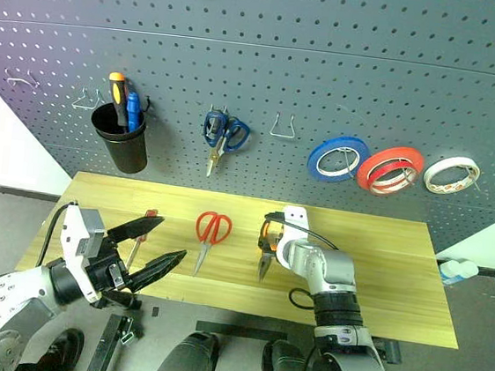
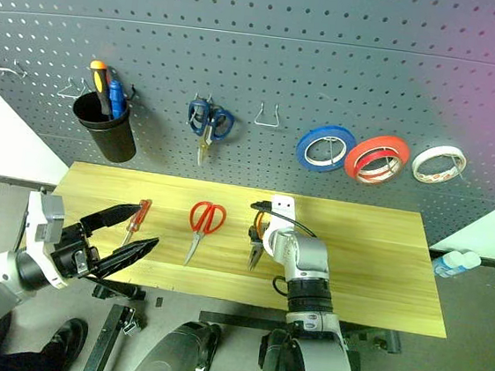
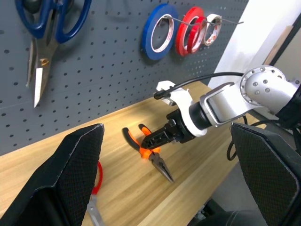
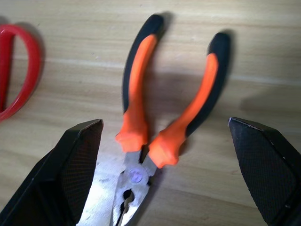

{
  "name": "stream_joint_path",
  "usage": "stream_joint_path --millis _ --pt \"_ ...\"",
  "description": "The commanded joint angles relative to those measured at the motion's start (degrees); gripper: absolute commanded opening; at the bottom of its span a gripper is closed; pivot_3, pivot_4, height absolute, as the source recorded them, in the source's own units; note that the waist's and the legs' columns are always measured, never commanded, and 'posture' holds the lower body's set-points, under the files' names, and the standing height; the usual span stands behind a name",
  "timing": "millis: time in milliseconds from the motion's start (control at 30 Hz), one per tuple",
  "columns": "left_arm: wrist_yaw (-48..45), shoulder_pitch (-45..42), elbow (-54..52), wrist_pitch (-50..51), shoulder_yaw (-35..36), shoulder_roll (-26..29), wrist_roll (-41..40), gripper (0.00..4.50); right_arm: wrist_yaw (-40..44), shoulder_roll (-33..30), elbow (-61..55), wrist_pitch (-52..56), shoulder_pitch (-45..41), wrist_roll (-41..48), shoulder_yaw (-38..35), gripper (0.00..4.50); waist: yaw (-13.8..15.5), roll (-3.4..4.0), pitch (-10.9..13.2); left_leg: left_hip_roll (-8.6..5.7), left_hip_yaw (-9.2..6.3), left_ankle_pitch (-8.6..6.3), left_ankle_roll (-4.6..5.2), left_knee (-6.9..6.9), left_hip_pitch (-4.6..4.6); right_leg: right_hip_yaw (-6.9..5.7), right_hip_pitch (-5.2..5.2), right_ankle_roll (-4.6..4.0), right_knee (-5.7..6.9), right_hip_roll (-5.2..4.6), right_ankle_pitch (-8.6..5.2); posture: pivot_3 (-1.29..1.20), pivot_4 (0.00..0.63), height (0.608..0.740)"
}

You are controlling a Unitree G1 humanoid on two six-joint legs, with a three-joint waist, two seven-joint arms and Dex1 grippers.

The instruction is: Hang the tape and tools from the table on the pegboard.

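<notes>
Orange-and-black pliers point(image 4: 164, 117) lying at frame centre, nose toward bottom edge, straddled by spread, empty right gripper point(image 4: 164, 179); left gripper point(image 1: 157, 247) likewise spread, empty.

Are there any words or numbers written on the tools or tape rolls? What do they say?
No words or numbers can be read.
Blue-handled scissors: a small gold mark on the blade, too blurred to read.
Pliers: no writing in view.
Red tape, blue tape, white tape: no readable print.

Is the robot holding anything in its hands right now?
No. Both the left gripper and right gripper are open; the pliers lie between the right one's fingers, ungripped.
</notes>
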Motion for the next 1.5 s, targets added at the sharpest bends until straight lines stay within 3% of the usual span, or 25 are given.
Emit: stream_joint_path --millis 33,333,900,1033,1200,1500 --pt "1.44 -0.88 -2.60 1.28 1.48 1.03 -2.09 4.50 -2.03 2.60 0.73 -0.27 -1.83 0.99 -1.51 4.46 0.01 0.02 0.02 0.00 0.00 0.00 0.00 -0.01 0.00 0.00 0.00 0.00 0.00 0.00 0.00 0.21 0.201 0.740" --pt "3.10 -2.40 -2.94 3.36 1.93 2.24 -3.84 4.50 -4.21 3.11 6.52 -3.17 -4.10 1.04 -1.67 4.46 -0.04 0.00 0.37 0.00 0.00 0.00 0.00 -0.01 -0.01 0.00 -0.01 0.00 0.00 0.00 0.00 0.22 0.209 0.740" --pt "-2.35 3.09 -0.25 -1.08 3.48 0.83 -1.13 4.50 -5.08 3.75 12.63 -7.82 -5.30 1.45 0.72 4.46 0.05 -0.30 0.63 0.00 -0.01 0.01 -0.01 -0.02 0.00 0.00 0.00 -0.16 -0.01 0.00 -0.09 0.25 0.212 0.740" --pt "-1.58 3.09 -1.33 -0.87 3.04 0.65 -1.19 4.50 -5.00 3.39 13.19 -8.25 -4.81 0.84 2.08 3.62 0.07 -0.31 0.64 0.01 -0.01 0.01 -0.01 -0.03 0.00 0.00 0.00 -0.16 -0.02 0.00 -0.09 0.24 0.211 0.740" --pt "0.10 1.91 -2.60 0.46 2.84 1.06 -2.00 4.50 -3.66 2.84 13.57 -8.55 -4.14 0.24 4.38 2.08 0.07 -0.32 0.65 0.01 -0.01 0.00 -0.01 -0.04 0.00 0.00 -0.01 -0.16 -0.04 0.00 -0.10 0.25 0.210 0.740" --pt "4.05 -0.15 -5.07 3.73 3.82 2.41 -5.10 4.50 -2.39 1.14 15.27 -11.36 -4.44 -1.93 6.75 2.05 0.05 -0.35 0.66 0.01 -0.03 0.01 -0.01 -0.06 0.02 -0.01 -0.01 -0.15 -0.03 0.01 -0.09 0.25 0.209 0.740"
